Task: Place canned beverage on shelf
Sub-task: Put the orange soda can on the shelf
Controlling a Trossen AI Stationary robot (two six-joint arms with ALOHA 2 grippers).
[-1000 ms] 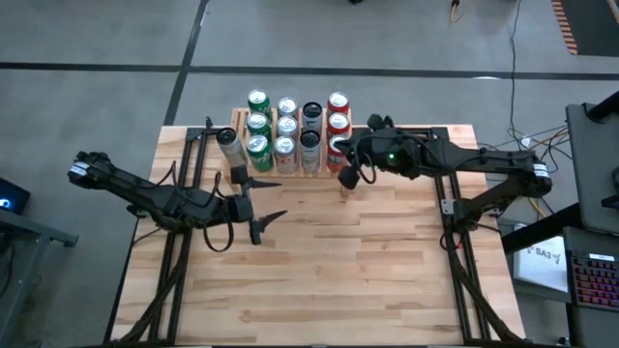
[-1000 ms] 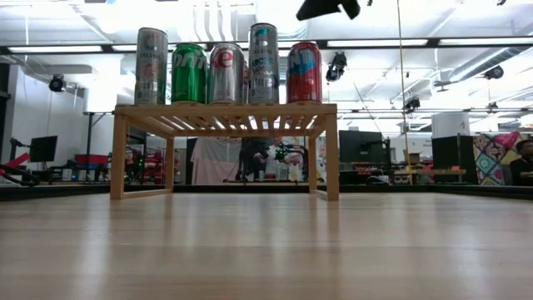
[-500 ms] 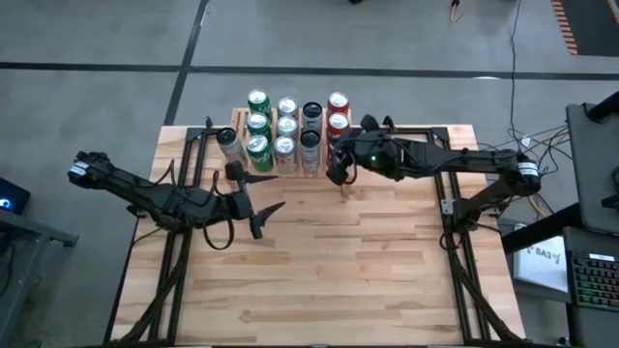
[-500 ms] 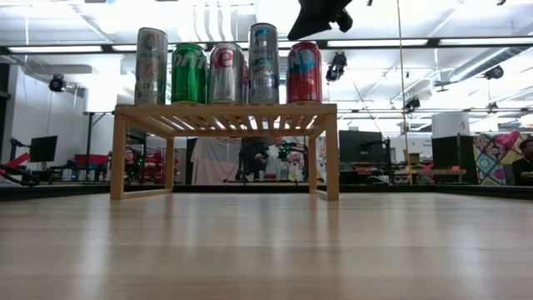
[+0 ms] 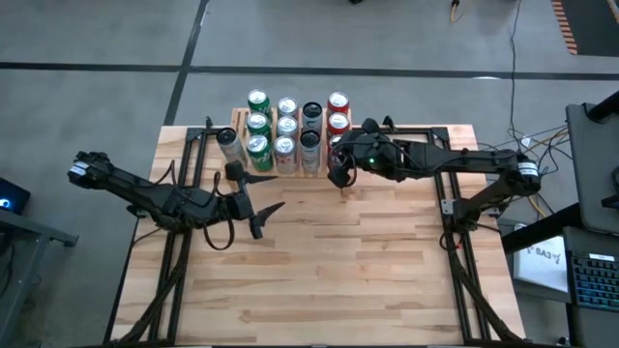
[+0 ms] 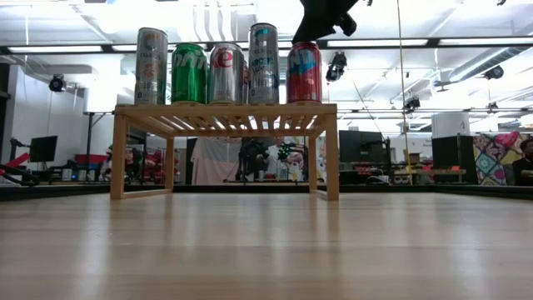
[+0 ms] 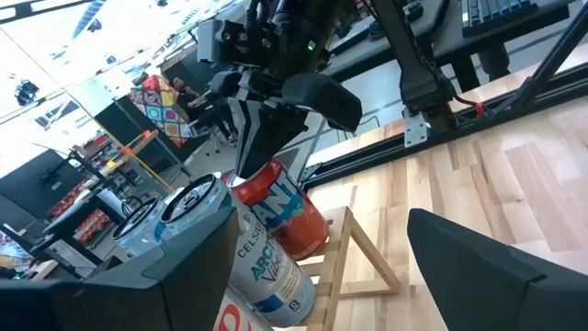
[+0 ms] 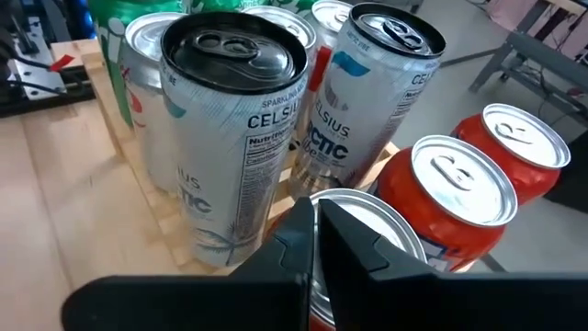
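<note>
The light-wood shelf point(image 6: 225, 108) stands at the table's far middle and carries several upright cans. The red can point(image 6: 304, 73) is at its near right corner, next to a tall silver can point(image 8: 230, 129). My right gripper point(image 5: 338, 174) is shut and sits over that red can point(image 7: 280, 207), fingertips at its lid. My left gripper point(image 5: 279, 195) hovers open in front of the shelf's left half, level, with nothing between its fingers. My right gripper's shut fingertips point(image 7: 250, 152) come down slanting from the table's right onto the red can's lid point(image 8: 367, 216), near its near edge. The can stands upright on the shelf's slats. From these views I cannot tell if they press on it or only touch.
Black frame rails point(image 5: 193, 155) point(image 5: 450, 193) run along both sides of the plank tabletop point(image 5: 329, 271). The wide near part of the tabletop lies bare in front of the shelf. The other cans stand packed close beside and behind the red one.
My right gripper, shut throughout, has gone a little toward the table's left and down, from above and right of the shelf's corner to the red can's top. The cans have stayed where they were.
</note>
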